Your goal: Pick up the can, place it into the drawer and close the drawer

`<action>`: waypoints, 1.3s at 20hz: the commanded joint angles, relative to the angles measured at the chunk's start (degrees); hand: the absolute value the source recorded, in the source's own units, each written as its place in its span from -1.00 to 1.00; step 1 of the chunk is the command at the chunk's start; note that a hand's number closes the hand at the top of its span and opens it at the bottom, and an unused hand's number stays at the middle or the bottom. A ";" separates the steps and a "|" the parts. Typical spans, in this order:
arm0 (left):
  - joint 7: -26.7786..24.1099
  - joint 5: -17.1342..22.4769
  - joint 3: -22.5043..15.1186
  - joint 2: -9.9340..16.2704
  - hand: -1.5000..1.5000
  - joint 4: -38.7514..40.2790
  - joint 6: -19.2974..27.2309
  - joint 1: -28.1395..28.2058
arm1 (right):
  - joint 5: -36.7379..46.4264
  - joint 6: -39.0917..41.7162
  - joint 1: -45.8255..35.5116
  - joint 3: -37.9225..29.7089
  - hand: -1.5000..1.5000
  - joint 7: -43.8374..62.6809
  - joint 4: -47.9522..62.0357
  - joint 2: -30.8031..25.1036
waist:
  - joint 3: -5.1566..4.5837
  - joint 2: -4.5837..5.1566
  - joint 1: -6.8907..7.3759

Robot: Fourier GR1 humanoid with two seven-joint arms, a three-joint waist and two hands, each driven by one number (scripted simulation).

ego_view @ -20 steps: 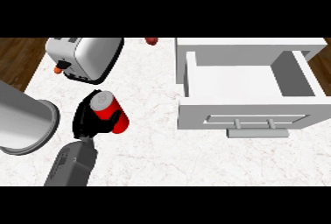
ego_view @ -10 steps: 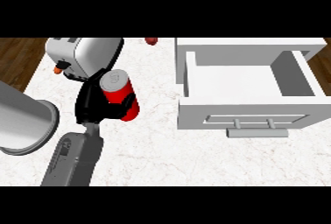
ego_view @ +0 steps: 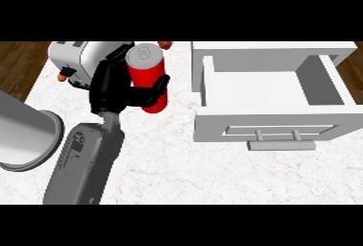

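Can [ego_view: 147, 77] in left hand [ego_view: 117, 91] over marble counter [ego_view: 184, 168] (wood floor [ego_view: 21, 62] beyond).

Toaster [ego_view: 79, 61] partly behind left hand [ego_view: 113, 91], grey cylinder [ego_view: 21, 132] cut off left

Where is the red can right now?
In the head view the can sits upper centre-left, held in the left hand, between the toaster and the open drawer.
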 commanded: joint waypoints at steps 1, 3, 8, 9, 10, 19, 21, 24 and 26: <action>3.36 -0.70 -3.95 -0.29 1.00 0.24 6.37 -5.46 | 4.96 -0.96 -2.96 3.14 -1.00 -2.88 4.42 0.26 | 0.03 0.07 0.09; 3.19 -0.43 -0.75 -0.29 1.00 3.82 4.63 -10.05 | 1.17 0.33 -2.84 -0.10 -1.00 -0.34 2.80 -0.27 | 0.00 0.10 -0.11; 5.19 -0.28 -2.92 -0.30 1.00 7.75 9.50 -16.38 | -0.05 1.24 -2.11 -0.95 -1.00 -0.46 1.71 0.24 | 0.01 0.05 -0.19; 0.02 1.73 -2.54 -0.30 1.00 12.48 7.15 -16.99 | 1.67 0.70 -4.77 -0.30 -1.00 0.57 4.30 -1.56 | 0.00 0.20 -0.25; 1.18 2.24 -6.62 -0.30 1.00 12.98 13.07 -19.33 | 1.82 -0.12 -2.53 1.79 -1.00 0.20 1.94 0.23 | 0.01 0.16 -0.66; -0.38 5.29 -5.38 -0.30 1.00 25.91 16.32 -33.60 | 0.13 -0.79 -5.04 -0.45 -1.00 2.88 1.09 -0.95 | 0.01 0.22 -0.98; -5.12 8.62 -5.94 -0.30 1.00 30.84 14.44 -33.18 | 2.35 -2.61 -6.03 1.90 -1.00 4.67 -1.34 0.21 | -0.01 0.46 -1.31; -1.58 8.80 -4.74 -0.30 1.00 32.39 14.93 -38.26 | 0.80 -1.32 -5.45 -0.25 -1.00 3.73 -0.87 -0.31 | 0.01 0.31 -1.16; -3.30 11.71 -8.88 -0.30 1.00 34.18 18.24 -39.74 | -0.08 1.10 -4.60 -0.92 -1.00 2.04 1.18 -0.23 | 0.04 0.30 -1.74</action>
